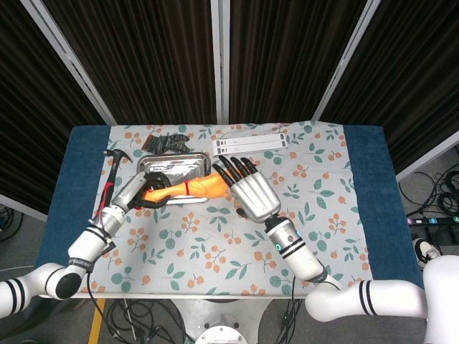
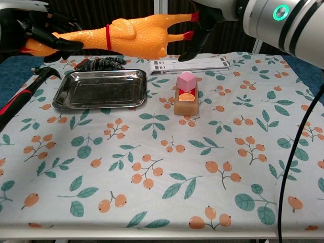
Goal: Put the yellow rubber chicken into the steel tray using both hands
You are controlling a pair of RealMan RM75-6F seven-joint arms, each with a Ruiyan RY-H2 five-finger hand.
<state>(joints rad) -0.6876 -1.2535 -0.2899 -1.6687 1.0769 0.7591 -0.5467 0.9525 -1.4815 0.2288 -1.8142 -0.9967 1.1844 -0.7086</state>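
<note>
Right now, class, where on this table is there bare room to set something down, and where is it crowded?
The near half of the tablecloth, in front of the steel tray and the pink-topped block, is bare. So is the right side beyond the block. The far left is crowded: tray, hammer, black gloves, white strip.
</note>
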